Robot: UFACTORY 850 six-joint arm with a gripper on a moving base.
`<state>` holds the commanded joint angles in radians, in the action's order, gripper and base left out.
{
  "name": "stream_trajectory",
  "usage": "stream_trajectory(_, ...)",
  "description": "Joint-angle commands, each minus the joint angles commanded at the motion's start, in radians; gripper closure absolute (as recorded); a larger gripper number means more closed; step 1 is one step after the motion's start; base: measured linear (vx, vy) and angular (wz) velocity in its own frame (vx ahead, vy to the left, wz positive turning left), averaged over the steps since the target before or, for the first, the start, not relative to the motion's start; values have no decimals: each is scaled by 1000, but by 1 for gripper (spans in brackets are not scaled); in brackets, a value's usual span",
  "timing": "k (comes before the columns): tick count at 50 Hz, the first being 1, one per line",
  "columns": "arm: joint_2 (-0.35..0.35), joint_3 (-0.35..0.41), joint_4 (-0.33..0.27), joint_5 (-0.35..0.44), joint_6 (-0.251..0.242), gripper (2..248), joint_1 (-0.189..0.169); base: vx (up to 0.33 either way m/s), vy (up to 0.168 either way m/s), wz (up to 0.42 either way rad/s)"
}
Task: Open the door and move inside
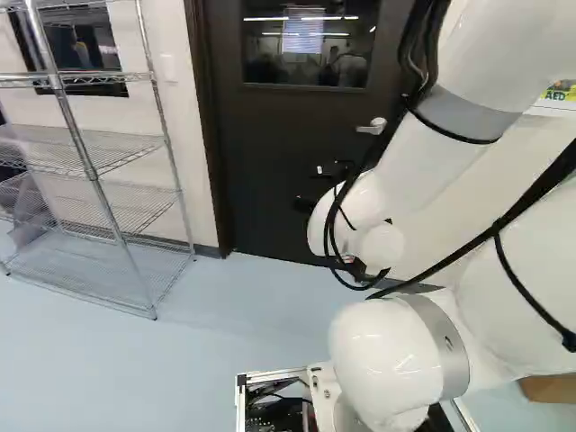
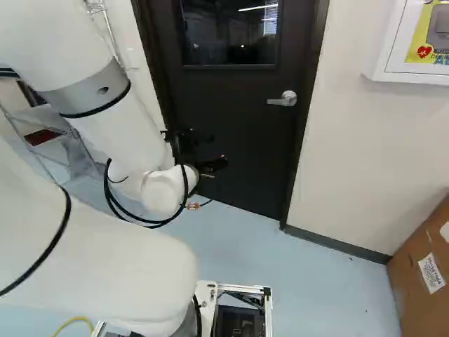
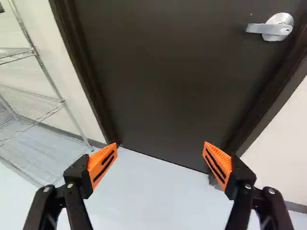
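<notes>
Gripper [image 3: 160, 145]: fingers wide apart, nothing between them, presumably spread to admit the handle [image 3: 263, 28]. They point towards the foot of the door [image 3: 144, 81], the handle being higher and off to one side; the arm [image 1: 418, 166] likely needs raising. Door: closed, ahead of the base, handle level and apparently unturned, so presumably latched. Only the wrist view shows finger spacing; only the base views show the window [image 2: 228, 35]. The left base view best shows the shelf [image 1: 112, 153]; the right, the carton [image 2: 421, 281].
</notes>
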<state>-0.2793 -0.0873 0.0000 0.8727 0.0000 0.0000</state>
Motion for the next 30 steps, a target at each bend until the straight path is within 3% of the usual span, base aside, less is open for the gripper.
stream_trajectory(30,0,0,0,0,0,3,0,191,27,-298)
